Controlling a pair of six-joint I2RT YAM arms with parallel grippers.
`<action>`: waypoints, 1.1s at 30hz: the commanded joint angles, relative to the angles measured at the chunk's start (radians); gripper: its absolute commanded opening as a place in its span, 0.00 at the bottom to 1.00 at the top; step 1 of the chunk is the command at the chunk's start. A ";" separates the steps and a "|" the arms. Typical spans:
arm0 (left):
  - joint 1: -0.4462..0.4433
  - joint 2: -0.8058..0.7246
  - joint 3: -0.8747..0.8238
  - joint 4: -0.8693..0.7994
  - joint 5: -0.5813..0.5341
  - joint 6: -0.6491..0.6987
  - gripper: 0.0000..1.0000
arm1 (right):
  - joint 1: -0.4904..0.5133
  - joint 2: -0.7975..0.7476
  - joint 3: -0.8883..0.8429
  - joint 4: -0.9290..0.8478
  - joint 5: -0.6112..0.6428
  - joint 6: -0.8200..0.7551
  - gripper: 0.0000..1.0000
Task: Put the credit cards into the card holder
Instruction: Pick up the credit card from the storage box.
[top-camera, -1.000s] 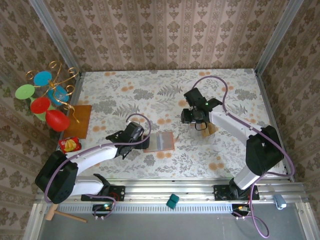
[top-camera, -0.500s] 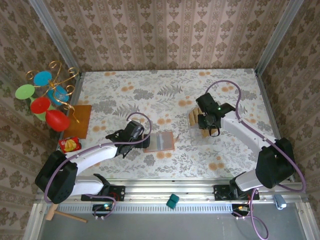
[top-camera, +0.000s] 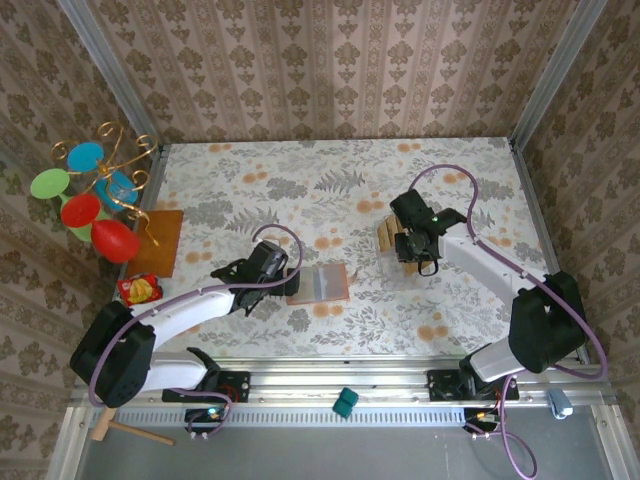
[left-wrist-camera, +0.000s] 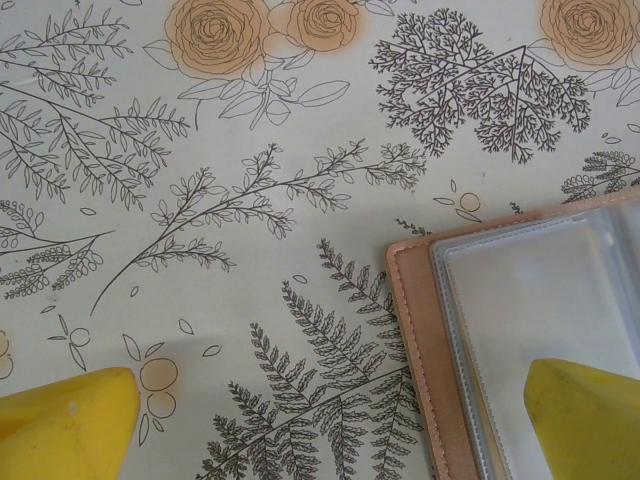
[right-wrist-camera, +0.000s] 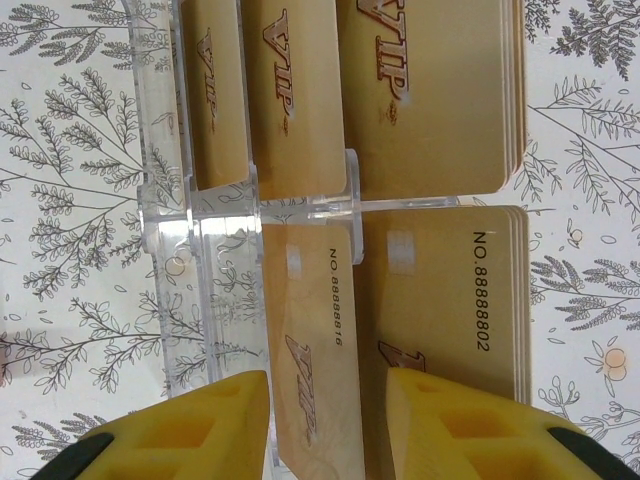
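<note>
The card holder (top-camera: 322, 283) lies open and flat on the floral table, showing a reddish-brown leather edge (left-wrist-camera: 420, 330) and clear sleeves. My left gripper (top-camera: 289, 283) (left-wrist-camera: 330, 415) is open at the holder's left edge, one yellow finger over the sleeve and the other over bare table. The credit cards (top-camera: 387, 238) stand in a clear acrylic rack (right-wrist-camera: 200, 230) as tan-gold cards. My right gripper (top-camera: 403, 245) (right-wrist-camera: 325, 420) hovers over the rack, open narrowly. One single card (right-wrist-camera: 305, 330) stands between its yellow fingers, with more cards on the right side.
An orange-brown board (top-camera: 158, 243) with a gold wire stand of coloured discs (top-camera: 95, 190) sits at the far left. A red packet (top-camera: 140, 290) lies near the left arm. A teal block (top-camera: 345, 403) and a wooden mallet (top-camera: 120, 428) rest off the table's front.
My right gripper has swung right and slightly forward to sit over the card rack, uncovering the cards on its left, and its jaws have narrowed a little. The left arm has stayed still.
</note>
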 joint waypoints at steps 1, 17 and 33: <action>0.010 -0.011 0.015 0.000 0.006 0.012 1.00 | -0.004 0.022 -0.017 0.012 -0.027 0.000 0.36; 0.018 -0.028 0.003 -0.002 0.008 0.010 1.00 | -0.003 0.024 -0.026 0.028 -0.059 0.007 0.27; 0.019 -0.028 0.003 0.000 0.011 0.011 1.00 | -0.006 0.017 -0.009 0.026 -0.091 0.004 0.02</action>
